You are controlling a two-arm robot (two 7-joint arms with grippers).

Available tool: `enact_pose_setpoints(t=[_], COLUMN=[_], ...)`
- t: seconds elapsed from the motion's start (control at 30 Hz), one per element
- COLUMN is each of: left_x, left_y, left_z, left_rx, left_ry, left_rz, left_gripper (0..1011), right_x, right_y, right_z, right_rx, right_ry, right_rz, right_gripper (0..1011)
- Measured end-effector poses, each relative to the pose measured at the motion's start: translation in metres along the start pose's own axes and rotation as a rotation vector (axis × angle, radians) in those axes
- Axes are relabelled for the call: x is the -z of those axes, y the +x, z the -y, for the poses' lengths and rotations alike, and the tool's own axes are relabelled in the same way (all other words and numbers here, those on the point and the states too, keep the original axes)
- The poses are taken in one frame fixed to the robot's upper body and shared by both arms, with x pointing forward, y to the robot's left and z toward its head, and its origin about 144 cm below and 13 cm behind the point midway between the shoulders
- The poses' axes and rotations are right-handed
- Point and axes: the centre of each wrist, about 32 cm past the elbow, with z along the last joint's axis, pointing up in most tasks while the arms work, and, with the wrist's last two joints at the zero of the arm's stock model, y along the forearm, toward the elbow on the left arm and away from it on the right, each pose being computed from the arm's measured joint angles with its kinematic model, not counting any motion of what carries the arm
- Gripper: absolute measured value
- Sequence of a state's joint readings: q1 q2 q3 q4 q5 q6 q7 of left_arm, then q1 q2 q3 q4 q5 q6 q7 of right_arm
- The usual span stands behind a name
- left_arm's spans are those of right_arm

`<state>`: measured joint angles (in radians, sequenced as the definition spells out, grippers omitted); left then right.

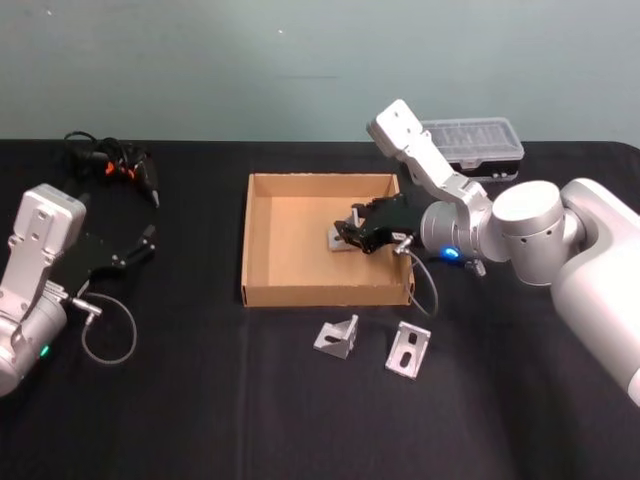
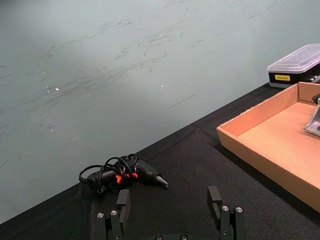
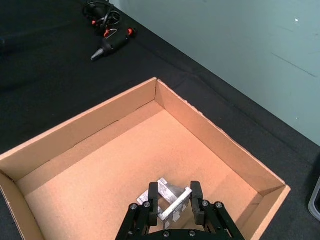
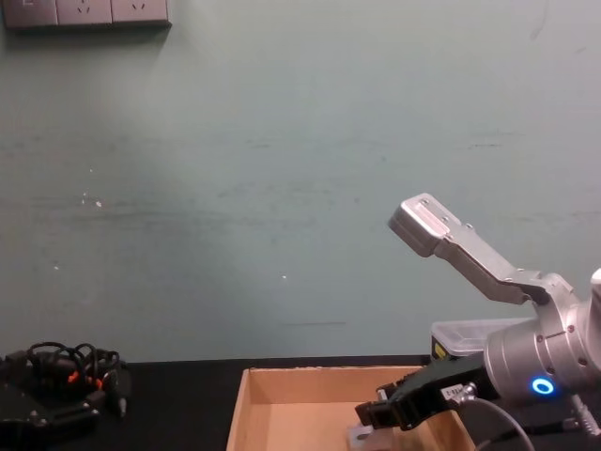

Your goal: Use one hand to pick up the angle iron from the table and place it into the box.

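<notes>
I read the right hand [image 1: 350,231] inside the box [image 1: 325,293], clamped on one angle iron [image 3: 168,199]. The left hand [image 1: 148,245] hangs open over the table [image 1: 200,400].

Three angle irons [image 1: 338,337] [image 1: 408,350] [image 1: 341,240], one box [image 1: 325,293], one case [image 1: 480,140].

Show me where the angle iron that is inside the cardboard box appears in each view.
Head view: angle iron mid-picture, in the right part of the cardboard box, at the right tool.
Left wrist view: cut by the picture's edge, over the box floor.
Right wrist view: nearest the camera, at the right tool.
Chest view: bottom edge, right of centre.
Shared landmark: the cardboard box.
</notes>
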<state>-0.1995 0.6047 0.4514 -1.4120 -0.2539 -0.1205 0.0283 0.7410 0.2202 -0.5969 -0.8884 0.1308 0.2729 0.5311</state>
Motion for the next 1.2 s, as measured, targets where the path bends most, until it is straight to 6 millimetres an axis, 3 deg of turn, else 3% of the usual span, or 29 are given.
enact_pose_setpoints(t=[0.3,0.57,0.93,1.2], left_x=[0.0000,0.0000,0.0000,0.0000], left_y=[0.0000,0.0000,0.0000,0.0000], left_z=[0.0000,0.0000,0.0000,0.0000], left_rx=[0.000,0.000,0.000,0.000], left_ry=[0.000,0.000,0.000,0.000], left_rz=[0.000,0.000,0.000,0.000], left_gripper=[1011,1011,1011,1011], right_x=[-0.0002,-0.0002,-0.0004,-0.0004], right_y=[0.0001,0.0001,0.0000,0.0000], right_z=[0.0002,0.0003,0.0004,0.0004], right_rx=[0.000,-0.001,-0.001,-0.001], right_ry=[0.000,0.000,0.000,0.000], right_rz=[-0.001,-0.002,-0.003,-0.004], right_gripper=[410,684,980,1000])
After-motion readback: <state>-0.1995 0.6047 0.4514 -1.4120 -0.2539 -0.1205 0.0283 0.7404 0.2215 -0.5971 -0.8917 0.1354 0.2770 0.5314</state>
